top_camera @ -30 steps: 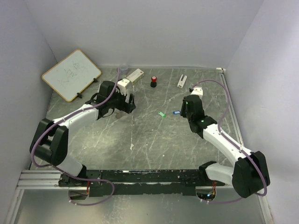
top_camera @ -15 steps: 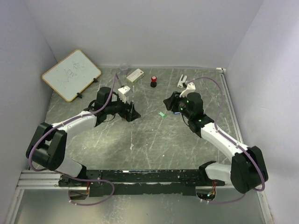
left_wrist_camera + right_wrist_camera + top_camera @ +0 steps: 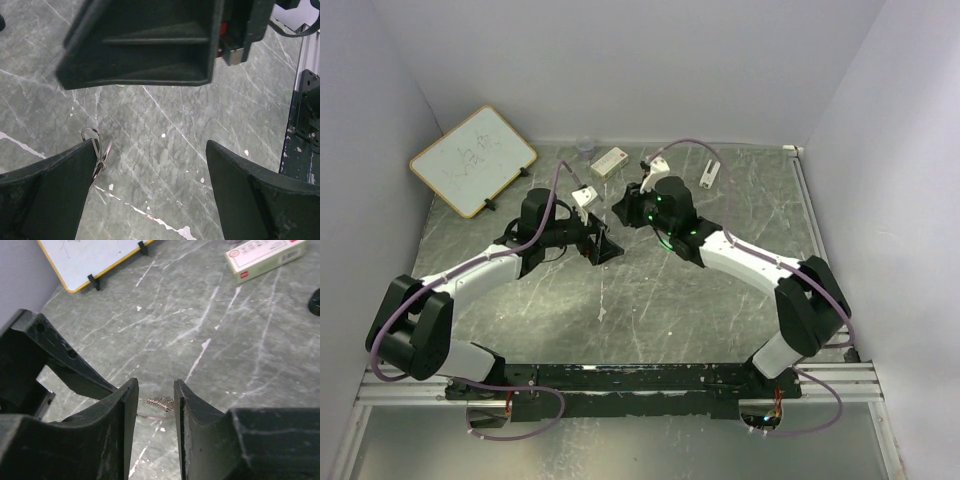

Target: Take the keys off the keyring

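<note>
The keyring (image 3: 96,150), a thin wire ring, lies against the inner edge of my left gripper's near finger; whether it hangs on that finger I cannot tell. My left gripper (image 3: 151,150) (image 3: 602,247) is wide open. My right gripper (image 3: 620,208) has reached across and sits just over the left one. In the right wrist view its jaws (image 3: 156,385) stand a narrow gap apart around a small brownish toothed key (image 3: 162,402), with a bit of ring wire below it. A bit of the green-headed key shows under my right gripper; the blue-headed key does not show.
A whiteboard (image 3: 472,160) leans at the back left. A white box (image 3: 609,161), a clear cup (image 3: 585,146) and a small white piece (image 3: 709,173) lie along the back. A black knob (image 3: 316,302) shows at the right wrist view's edge.
My right arm has swung far left, from beside the green and blue keys to over the left gripper. My left gripper has moved a little right and forward.
</note>
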You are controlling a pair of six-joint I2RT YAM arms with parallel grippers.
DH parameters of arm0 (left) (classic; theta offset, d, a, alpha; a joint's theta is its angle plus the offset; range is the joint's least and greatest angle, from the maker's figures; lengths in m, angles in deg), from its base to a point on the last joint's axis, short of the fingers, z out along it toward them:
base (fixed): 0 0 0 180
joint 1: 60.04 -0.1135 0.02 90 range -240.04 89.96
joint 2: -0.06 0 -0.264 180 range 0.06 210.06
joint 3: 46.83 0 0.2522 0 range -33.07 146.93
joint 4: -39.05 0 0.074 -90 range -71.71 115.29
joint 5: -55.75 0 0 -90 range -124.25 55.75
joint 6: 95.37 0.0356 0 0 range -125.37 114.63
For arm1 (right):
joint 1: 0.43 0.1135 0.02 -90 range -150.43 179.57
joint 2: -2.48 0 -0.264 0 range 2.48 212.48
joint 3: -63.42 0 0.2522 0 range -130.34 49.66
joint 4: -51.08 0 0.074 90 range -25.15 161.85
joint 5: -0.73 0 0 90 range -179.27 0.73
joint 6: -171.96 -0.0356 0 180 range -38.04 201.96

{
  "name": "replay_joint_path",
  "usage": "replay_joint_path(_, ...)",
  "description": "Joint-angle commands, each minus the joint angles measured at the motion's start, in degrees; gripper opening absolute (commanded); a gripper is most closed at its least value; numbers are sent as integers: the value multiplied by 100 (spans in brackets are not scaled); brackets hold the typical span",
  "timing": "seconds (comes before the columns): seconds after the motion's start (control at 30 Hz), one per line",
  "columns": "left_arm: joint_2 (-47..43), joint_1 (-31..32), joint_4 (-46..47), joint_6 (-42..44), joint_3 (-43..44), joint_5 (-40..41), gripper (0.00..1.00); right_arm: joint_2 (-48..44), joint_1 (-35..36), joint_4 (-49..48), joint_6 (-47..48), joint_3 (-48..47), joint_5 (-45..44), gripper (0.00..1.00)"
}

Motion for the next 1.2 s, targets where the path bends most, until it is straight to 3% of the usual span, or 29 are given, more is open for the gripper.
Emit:
replay_joint_path(0.0, -130, 56, 289, 148, -95, -68, 98, 351, 89, 197, 90, -454, -154, 32)
replay_joint_path(0.63, 19, 105, 338, 213, -127, 776, 98, 784, 482, 468, 65, -569, -190, 28)
replay_joint_path(1.17, 160, 219, 363, 183, -247, 1011, 98, 681, 656, 639, 196, -892, -494, 28)
